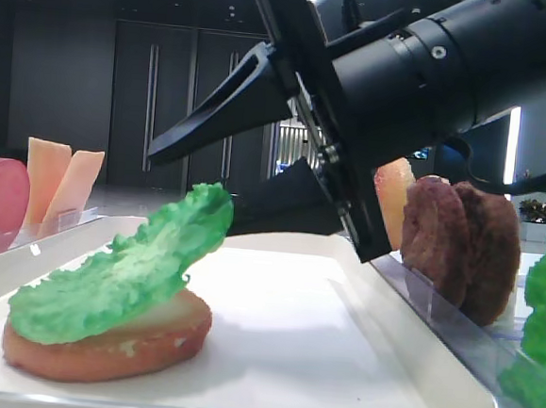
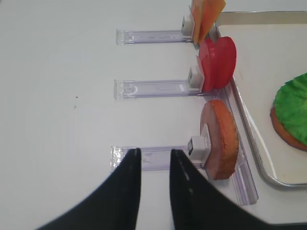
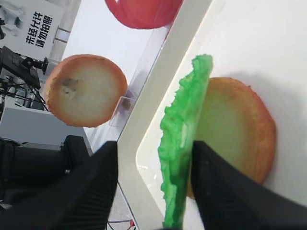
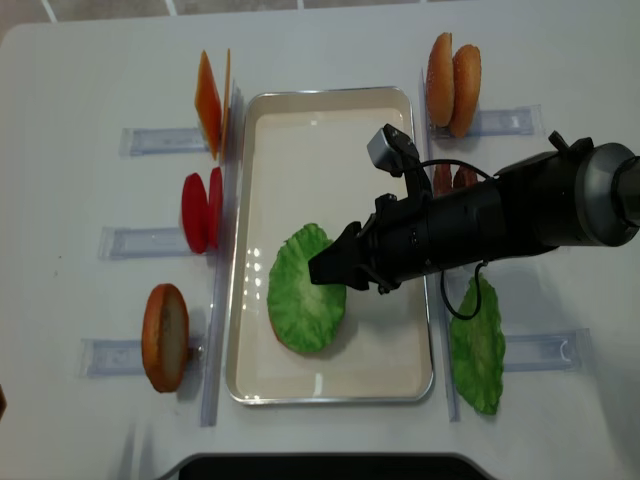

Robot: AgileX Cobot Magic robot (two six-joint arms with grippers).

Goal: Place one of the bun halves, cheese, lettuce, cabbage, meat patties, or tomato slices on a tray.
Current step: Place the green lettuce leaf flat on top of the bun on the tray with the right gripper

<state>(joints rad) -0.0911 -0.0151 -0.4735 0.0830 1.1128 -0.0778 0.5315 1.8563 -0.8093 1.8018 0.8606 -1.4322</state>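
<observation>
The table [image 4: 60, 70] is white and smooth. Behind it the room is dark, with tall dark doors [image 1: 172, 102] at about 11 o'clock. A bright window, maybe, glows at 3 o'clock.

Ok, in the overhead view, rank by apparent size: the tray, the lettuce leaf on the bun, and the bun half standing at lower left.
1. The tray.
2. The lettuce leaf.
3. The bun half, though it stands on edge, so it shows less of itself.

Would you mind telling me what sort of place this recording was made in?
Probably a robot demo or lab bench, not a kitchen: burger parts stand in clear plastic holders around a tray on a white table, with a dark hall behind.
</observation>
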